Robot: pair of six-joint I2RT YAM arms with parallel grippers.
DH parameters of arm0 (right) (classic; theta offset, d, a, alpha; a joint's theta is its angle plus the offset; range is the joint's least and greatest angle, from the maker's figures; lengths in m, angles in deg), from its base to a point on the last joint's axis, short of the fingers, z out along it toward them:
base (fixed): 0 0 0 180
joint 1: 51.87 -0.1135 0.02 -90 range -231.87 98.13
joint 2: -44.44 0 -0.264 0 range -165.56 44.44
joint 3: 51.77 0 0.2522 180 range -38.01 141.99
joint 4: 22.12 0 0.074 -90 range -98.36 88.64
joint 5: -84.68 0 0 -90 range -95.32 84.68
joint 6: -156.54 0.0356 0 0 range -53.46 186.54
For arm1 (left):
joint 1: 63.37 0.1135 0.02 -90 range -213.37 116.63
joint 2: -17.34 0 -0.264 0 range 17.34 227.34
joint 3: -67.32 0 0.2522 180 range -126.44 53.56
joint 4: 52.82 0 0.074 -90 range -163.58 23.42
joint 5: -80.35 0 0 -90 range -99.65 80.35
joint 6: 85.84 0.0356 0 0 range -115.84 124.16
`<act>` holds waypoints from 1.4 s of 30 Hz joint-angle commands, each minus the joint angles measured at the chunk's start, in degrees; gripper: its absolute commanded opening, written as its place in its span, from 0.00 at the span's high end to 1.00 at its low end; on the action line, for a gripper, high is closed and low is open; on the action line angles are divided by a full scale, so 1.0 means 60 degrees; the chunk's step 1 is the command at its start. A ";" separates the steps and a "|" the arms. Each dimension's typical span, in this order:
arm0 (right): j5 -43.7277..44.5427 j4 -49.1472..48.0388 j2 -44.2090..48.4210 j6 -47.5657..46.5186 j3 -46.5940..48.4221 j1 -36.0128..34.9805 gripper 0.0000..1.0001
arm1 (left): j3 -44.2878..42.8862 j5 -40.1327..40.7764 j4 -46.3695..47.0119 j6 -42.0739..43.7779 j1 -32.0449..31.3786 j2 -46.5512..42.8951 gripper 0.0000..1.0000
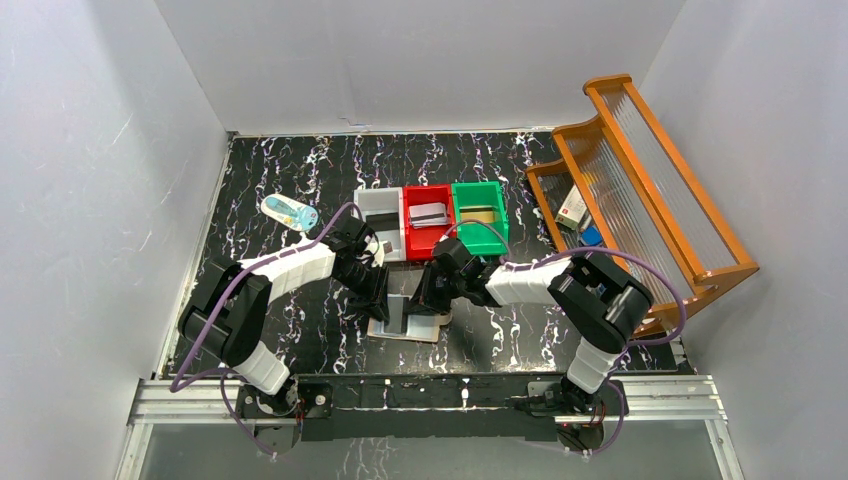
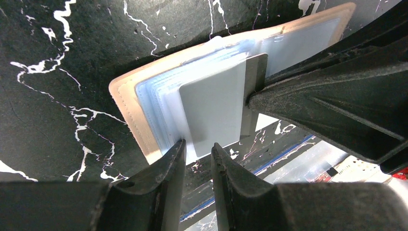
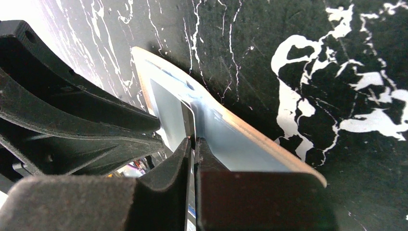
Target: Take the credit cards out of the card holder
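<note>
- White walls box in a black, white-veined table (image 1: 300,170). The two arms reach in from its six o'clock edge.
- A wooden rack (image 1: 650,170) takes up the three o'clock side, with small boxes on its lower shelf.
- Mid-table stands a row of bins: a grey bin (image 1: 372,200), a red bin (image 1: 428,192) and a green bin (image 1: 478,188). Something flat lies in the red one and in the green one. They may be cards, but they are too small to be sure.
- A flat, pale blue and white pack lies at ten o'clock.
- The card holder (image 1: 405,333) lies open and flat on the table at six o'clock of the bins, between the two grippers. Its tan edge (image 2: 130,103) frames a stack of pale blue pockets.
- A silvery-grey card (image 2: 211,106) is partly drawn out of those pockets.
- The right gripper (image 3: 194,144) comes in from three o'clock. Its fingers are pinched tight on the card's edge, with no gap showing.
- The left gripper (image 2: 198,154) comes in from nine o'clock. Its fingers stand a narrow gap apart at the edge of the pocket stack. I cannot tell whether they press on anything.
- The step in hand looks like pulling this one card free.
- Next, I'd say the right gripper must pull straight along the pocket's slot while the holder is kept pinned, or the whole wallet will drag along. More cards may sit in the other pockets, but I cannot see them.
</note>
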 commanded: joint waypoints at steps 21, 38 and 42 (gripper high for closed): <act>0.0029 -0.0244 -0.0117 0.0395 -0.0365 0.0141 0.87 | -0.1224 -0.0421 0.0192 -0.0672 -0.0074 -0.1179 0.60; -0.0285 -0.0787 -0.0076 0.0682 -0.0566 0.0152 0.80 | -0.0075 0.0064 0.0175 -0.1064 -0.0312 0.0308 0.60; -0.0527 -0.1694 0.0005 0.0908 -0.0839 0.0152 0.71 | -0.0190 0.0723 -0.0348 -0.1022 -0.0323 0.0465 0.63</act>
